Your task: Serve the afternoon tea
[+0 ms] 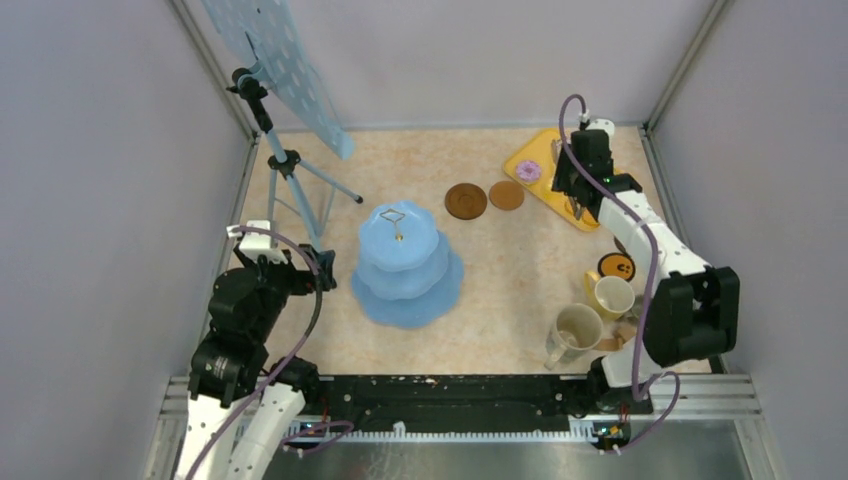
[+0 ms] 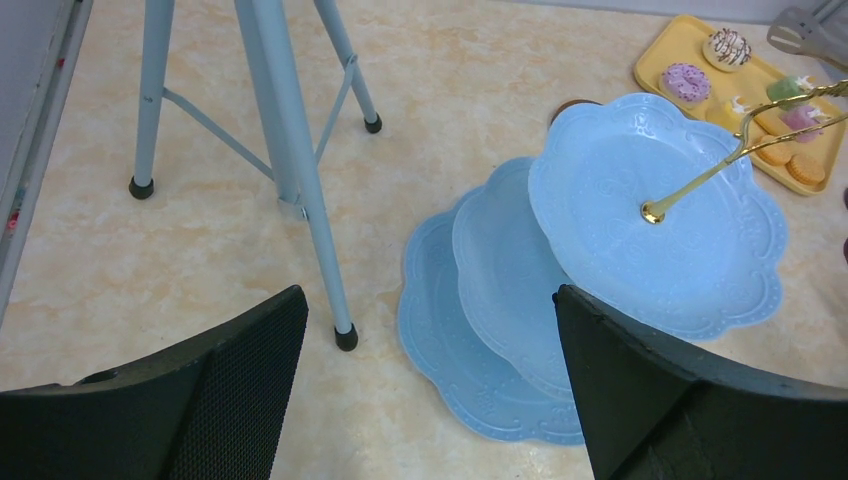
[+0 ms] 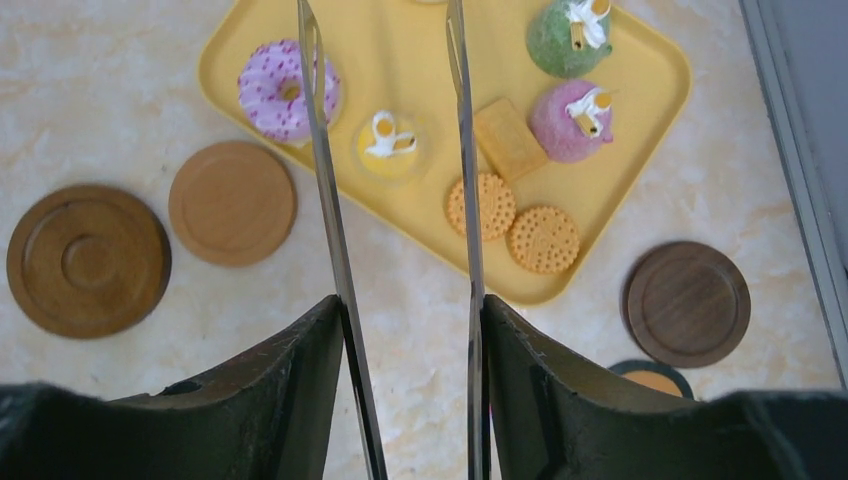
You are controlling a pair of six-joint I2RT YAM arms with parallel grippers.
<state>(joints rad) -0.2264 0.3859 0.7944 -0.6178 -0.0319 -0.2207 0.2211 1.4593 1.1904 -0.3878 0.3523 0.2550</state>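
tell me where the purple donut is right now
The purple donut lies on the yellow tray at the far right of the top view, at the tray's left end, beside the yellow cupcake and near the lighter brown coaster.

Pink donut (image 3: 288, 90), cupcakes (image 3: 572, 122), orange biscuits (image 3: 543, 240) lie on yellow tray (image 3: 640, 75); beige mug (image 1: 578, 330) and yellow mug (image 1: 612, 296) stand upright.
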